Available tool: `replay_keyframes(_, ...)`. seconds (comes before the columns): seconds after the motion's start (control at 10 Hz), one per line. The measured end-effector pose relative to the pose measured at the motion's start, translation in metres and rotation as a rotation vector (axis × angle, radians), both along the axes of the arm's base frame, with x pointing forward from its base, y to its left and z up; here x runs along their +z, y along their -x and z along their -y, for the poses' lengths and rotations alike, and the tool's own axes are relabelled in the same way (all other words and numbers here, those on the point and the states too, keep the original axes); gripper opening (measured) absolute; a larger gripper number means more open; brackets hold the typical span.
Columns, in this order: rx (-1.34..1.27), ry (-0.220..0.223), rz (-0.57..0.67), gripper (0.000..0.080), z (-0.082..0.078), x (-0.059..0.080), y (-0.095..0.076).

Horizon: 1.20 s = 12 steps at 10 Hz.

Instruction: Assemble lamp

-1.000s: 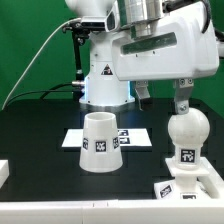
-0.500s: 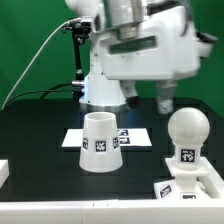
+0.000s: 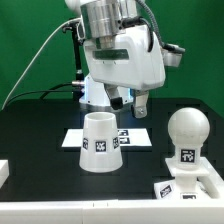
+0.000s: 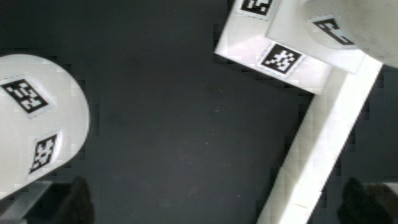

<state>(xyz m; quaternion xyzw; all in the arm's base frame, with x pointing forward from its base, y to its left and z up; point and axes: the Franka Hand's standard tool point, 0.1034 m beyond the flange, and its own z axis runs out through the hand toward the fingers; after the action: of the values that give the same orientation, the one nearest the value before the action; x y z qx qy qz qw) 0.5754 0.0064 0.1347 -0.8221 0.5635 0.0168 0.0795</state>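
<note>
In the exterior view, my gripper (image 3: pixel 132 102) hangs above the middle of the black table (image 3: pixel 40 125), fingers spread and holding nothing. The shade (image 3: pixel 100 142) stands upright just in front of the marker board (image 3: pixel 136 135). The bulb (image 3: pixel 187 137) stands upright in the base (image 3: pixel 188 184) at the near corner on the exterior view's right.

In the wrist view, I see the shade's curved side (image 4: pixel 32 120) and the tagged white base with the bulb, well apart on the black table.

Shade (image 3: pixel 99 143): white truncated cone, upright with narrow open end up, tag on its side, standing mid-worktop just in front of the marker board.
Bulb (image 3: pixel 187 136): white, ball head up, tagged neck, seated upright in the base.
Base (image 3: pixel 194 186): squarish white tagged block, at the worktop's front edge, towards the exterior view's right.
</note>
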Motion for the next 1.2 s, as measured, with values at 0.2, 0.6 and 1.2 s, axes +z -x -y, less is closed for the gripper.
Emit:
replay_keyframes(0.2,-0.001,-0.006,-0.017,0.0699,0.005,-0.002,0.018)
replay_keyframes(0.6,-0.002,0.036,-0.008,0.0699,0.017,-0.028,0.055)
replay_keyframes(1.2,0.009,0.063,-0.014,0.0574,0.021,-0.046,0.064)
